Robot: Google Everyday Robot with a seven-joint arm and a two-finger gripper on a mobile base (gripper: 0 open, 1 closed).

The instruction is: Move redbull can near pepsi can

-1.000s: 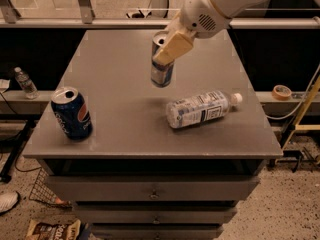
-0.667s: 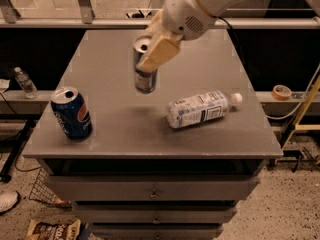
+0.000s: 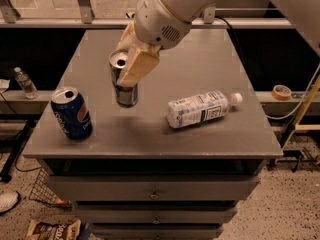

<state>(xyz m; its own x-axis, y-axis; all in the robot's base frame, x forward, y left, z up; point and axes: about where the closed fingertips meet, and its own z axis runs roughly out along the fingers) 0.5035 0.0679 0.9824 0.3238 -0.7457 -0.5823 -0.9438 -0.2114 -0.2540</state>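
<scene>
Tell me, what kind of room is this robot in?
Probably a lab or workshop: a grey drawer cabinet, a tan tape roll, a speckled floor. The robot's hand holds a slim blue-and-silver can above the cabinet.

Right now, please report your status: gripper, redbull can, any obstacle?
Status: gripper shut on redbull can, over table middle. Can apart from pepsi can, not yet near. Lying water bottle on right side; nothing between cans.

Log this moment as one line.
gripper: shut on redbull can, held above table | pepsi can: upright, view-left, apart | bottle: lying on side
</scene>
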